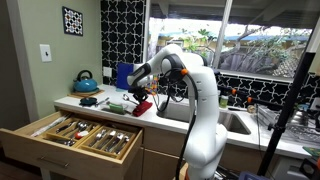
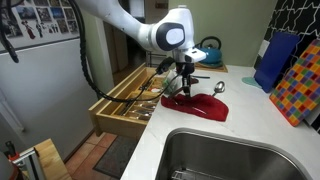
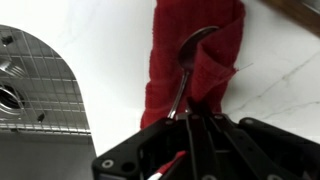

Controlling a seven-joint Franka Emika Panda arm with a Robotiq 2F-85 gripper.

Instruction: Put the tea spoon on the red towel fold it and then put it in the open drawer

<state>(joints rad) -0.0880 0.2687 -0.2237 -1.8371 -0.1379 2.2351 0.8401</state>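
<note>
At the bottom centre of the wrist view the gripper has its jaws drawn in close on a fold of the red towel beside the tea spoon, so the claw appears to be pinching the cloth rather than standing free of it. From beside the claw the spoon runs straight away up the frame, its long axis nearly vertical in the picture, with the bowl at upper centre over the red towel. The spoon is slim, polished metal with a smooth oval bowl that catches the light. The towel is soft, nubbly cloth, rumpled, with a thick fold rising just right of the handle and touching it. Beneath lies a pale, faintly veined counter, hard and glossy, and a wire sink grid fills the left edge. The open drawer sits at the lower left in an exterior view, well apart from the towel, its wooden compartments already holding cutlery.
</note>
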